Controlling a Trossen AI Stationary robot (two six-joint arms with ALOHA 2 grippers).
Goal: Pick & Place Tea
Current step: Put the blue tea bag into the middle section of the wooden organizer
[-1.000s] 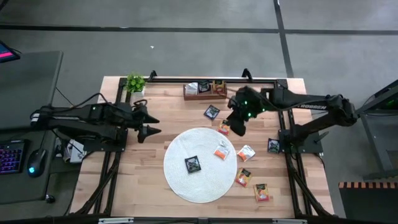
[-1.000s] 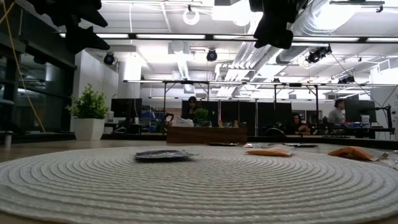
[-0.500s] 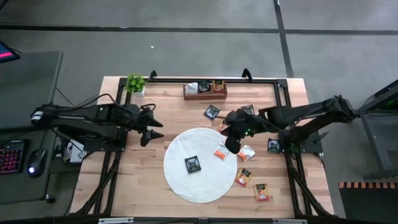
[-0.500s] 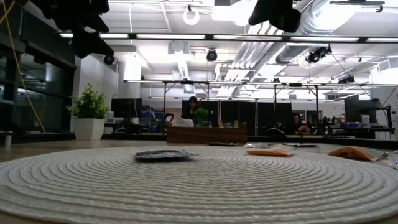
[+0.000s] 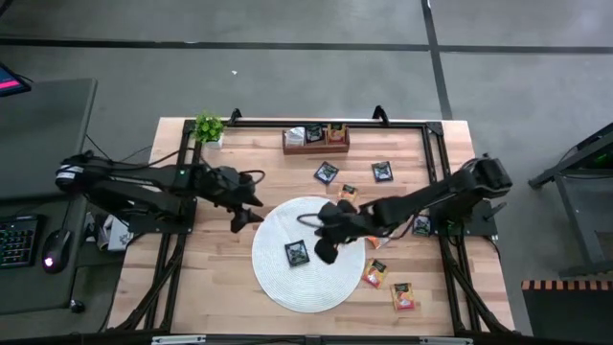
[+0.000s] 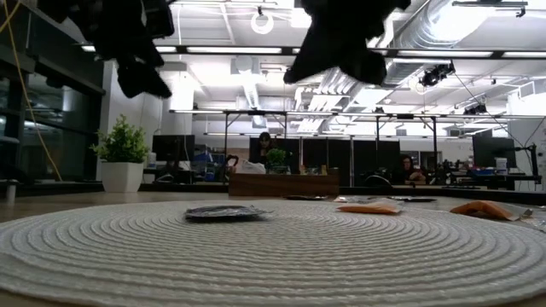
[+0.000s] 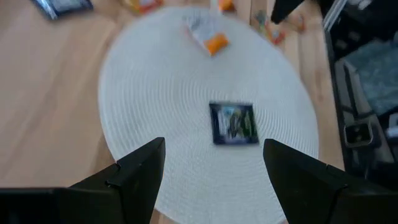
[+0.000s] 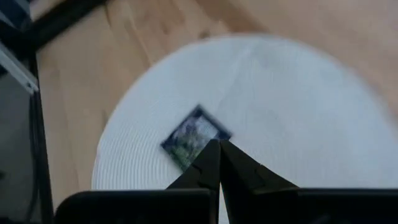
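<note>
Two pincers above round mat (image 5: 287,278), right pincer (image 5: 326,251) clenched empty beside black sachet (image 5: 296,252), left pincer (image 5: 247,208) spread wide, empty

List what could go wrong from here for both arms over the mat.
1. Both tools converge on the black sachet on the round mat: the right tool hangs beside it, the left tool at the mat's edge; they may collide.
2. The right tool is shut, so it cannot grasp unless reopened.
3. The sachet lies flat; fingers may only push it.
</note>
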